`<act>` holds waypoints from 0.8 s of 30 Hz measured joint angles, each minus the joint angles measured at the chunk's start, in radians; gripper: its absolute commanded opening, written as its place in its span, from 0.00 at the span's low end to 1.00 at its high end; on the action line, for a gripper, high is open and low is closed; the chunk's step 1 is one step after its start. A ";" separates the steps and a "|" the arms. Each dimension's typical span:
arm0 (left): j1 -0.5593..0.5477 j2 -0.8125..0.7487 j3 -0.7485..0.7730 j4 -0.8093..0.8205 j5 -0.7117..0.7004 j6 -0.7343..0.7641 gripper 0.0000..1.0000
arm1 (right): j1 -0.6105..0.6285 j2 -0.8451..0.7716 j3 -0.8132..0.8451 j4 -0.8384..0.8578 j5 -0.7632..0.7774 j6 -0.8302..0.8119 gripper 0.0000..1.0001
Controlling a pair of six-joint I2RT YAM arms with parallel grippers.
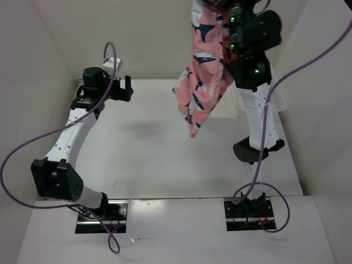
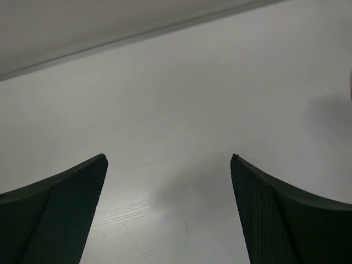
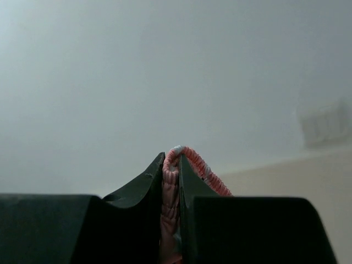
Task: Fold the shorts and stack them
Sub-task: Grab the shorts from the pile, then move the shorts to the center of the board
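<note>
**A:** Where are the shorts?

**B:** The shorts [image 1: 204, 77] hang in the air over the far middle part of the bench [image 1: 143, 159]. They are bunched into one long drape that is widest in the middle and narrows to a point at the bottom. From above I cannot tell how far that point is from the bench.

**A:** What holds them up?

**B:** The right hand [image 1: 224, 12], high up at the top edge of the overhead view. Its own camera shows the fingers [image 3: 146, 179] almost closed on a fold of pink cloth. A ribbed hem loops out over the tip of the right one.

**A:** And the print?

**B:** Coral pink with navy and white shark shapes, clear to see overhead. The wrist view shows only the pink edge.

**A:** The left hand?

**B:** The left hand [image 1: 126, 88] is well above the far left of the bench, well apart from the shorts. Its fingers [image 2: 66, 198] are spread wide, and bare bench shows between them.

**A:** Anything else nearby?

**B:** A purple cable [image 1: 308, 60] runs from the right arm to the upper right corner of the overhead view.
</note>
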 measured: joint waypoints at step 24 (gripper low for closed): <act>-0.410 -0.130 -0.483 -0.147 0.018 0.001 0.99 | 0.041 0.025 -0.860 -0.452 0.054 0.332 0.00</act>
